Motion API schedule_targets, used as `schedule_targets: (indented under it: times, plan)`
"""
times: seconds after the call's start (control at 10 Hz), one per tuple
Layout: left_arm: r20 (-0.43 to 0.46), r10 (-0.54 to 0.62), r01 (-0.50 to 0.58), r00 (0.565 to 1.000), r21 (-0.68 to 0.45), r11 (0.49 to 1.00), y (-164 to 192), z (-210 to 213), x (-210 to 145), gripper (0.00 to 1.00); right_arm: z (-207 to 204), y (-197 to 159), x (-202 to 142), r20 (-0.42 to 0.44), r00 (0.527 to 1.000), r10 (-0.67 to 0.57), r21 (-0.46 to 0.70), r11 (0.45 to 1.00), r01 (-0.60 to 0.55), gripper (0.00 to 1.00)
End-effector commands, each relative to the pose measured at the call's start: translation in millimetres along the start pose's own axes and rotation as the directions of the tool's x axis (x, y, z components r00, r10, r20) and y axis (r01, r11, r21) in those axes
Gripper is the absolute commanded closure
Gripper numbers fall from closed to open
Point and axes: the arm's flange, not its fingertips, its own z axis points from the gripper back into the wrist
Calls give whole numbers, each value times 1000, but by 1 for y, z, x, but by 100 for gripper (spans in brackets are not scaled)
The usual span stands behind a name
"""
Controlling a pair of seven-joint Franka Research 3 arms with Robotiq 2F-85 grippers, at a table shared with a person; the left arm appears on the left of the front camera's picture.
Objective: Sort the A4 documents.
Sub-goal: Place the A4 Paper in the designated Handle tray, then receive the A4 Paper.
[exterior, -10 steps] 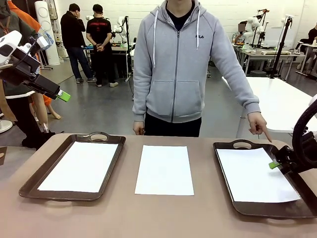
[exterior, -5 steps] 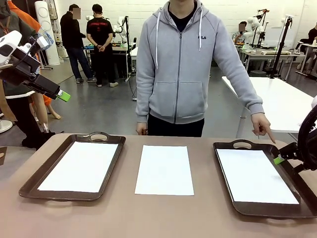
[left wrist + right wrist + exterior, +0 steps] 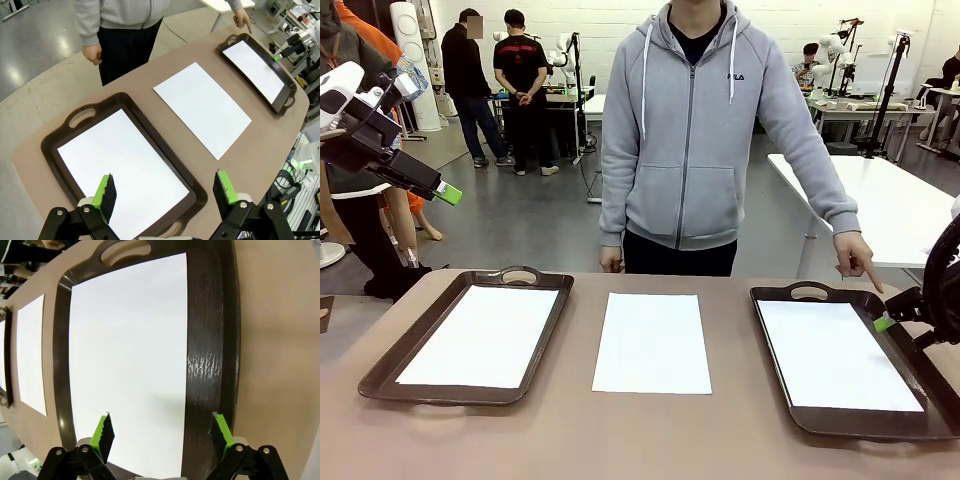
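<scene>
Front view: right gripper (image 3: 886,322) spread empty at 3 o'clock; left gripper (image 3: 165,192) likewise; approach the loose white paper sheet (image 3: 652,342) flat.

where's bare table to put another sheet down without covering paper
Bare strips lie between the left tray and the middle sheet, and a wider one between that sheet and the right tray. The near table edge is bare too. Both trays already hold a sheet; the right gripper and the person's hand crowd the right tray.

Bare table (image 3: 570,430) between trays, person's hand (image 3: 855,258) above right tray (image 3: 775,345) corner
</scene>
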Motion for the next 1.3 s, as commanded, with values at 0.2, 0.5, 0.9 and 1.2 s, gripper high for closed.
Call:
schedule_targets:
  times: [0.2, 0.5, 0.9, 1.2]
  plan:
    - [4, -18, 18, 1000, -10, 1000, 2, 1, -1, 0, -2, 0, 2, -2, 1000, 1, -1, 1000, -1, 0]
    - [4, -18, 18, 1000, -10, 1000, 2, 1, -1, 0, -2, 0, 2, -2, 1000, 1, -1, 1000, -1, 0]
    - [4, -18, 18, 1000, -10, 1000, 2, 1, -1, 0, -2, 0, 2, -2, 1000, 1, -1, 1000, -1, 0]
    - [4, -18, 18, 1000, -10, 1000, 2, 1, -1, 0, 0, 1, 0, -1, 1000, 1, 0, 1000, -1, 0]
